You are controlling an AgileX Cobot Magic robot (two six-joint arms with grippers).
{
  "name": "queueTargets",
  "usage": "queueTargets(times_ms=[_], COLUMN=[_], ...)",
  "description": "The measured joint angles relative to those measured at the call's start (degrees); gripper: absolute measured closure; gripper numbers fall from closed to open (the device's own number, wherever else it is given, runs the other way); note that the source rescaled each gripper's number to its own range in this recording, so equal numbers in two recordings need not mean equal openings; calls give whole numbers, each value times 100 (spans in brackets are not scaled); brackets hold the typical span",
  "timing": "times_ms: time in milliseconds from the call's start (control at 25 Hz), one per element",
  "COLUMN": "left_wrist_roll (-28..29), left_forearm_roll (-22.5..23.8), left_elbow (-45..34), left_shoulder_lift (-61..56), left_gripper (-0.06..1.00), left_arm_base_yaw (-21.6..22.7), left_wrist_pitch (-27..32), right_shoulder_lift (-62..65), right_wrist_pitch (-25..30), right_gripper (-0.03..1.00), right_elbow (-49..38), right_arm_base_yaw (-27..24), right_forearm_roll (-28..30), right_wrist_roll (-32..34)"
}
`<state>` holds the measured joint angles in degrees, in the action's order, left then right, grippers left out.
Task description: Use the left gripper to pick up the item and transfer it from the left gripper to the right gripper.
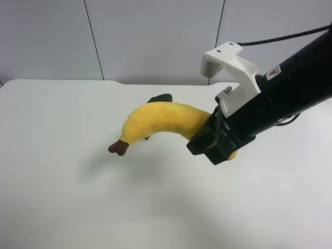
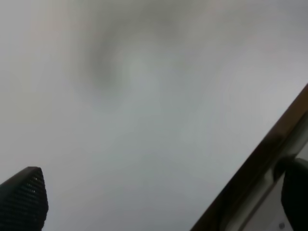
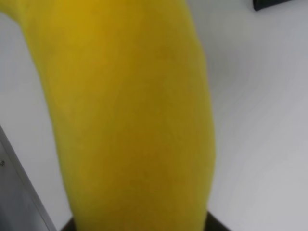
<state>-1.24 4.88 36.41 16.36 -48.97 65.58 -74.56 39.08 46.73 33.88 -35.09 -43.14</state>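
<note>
Right tool point(image 1: 208, 141) clamped on banana point(image 1: 161, 118) above table point(image 1: 62, 202); dark object point(image 1: 161, 97) half-hidden behind. Left tool point(image 2: 24, 199): open.

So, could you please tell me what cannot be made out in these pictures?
Part of the banana: hidden inside the right claw, exterior view.
Dark thing behind the banana: mostly covered, unidentifiable.
Right wrist view: the blurred banana fills about half of it, hiding what lies behind.
Left claw: both tips show, rest cut off by the edge; it is open.
</note>
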Motion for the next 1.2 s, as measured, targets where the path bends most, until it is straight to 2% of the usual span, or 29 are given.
queueTargets(times_ms=[240, 440, 680, 1200], left_wrist_roll=[37, 303, 414, 388], left_forearm_roll=[0, 0, -208, -251], left_elbow=[-148, -176, -700, -732], left_shoulder_lift=[-1062, -1622, -1670, -1670], left_gripper=[-5, -5, -5, -5], left_arm_base_yaw=[0, 0, 0, 100], left_wrist_pitch=[-52, -86, -356, -485], right_shoulder_lift=[0, 0, 0, 0], right_wrist_pitch=[0, 0, 0, -5], right_gripper=[97, 97, 97, 97], right_elbow=[0, 0, 0, 0], right_arm_base_yaw=[0, 0, 0, 0], right_forearm_roll=[0, 0, 0, 0], right_wrist_roll=[0, 0, 32, 242])
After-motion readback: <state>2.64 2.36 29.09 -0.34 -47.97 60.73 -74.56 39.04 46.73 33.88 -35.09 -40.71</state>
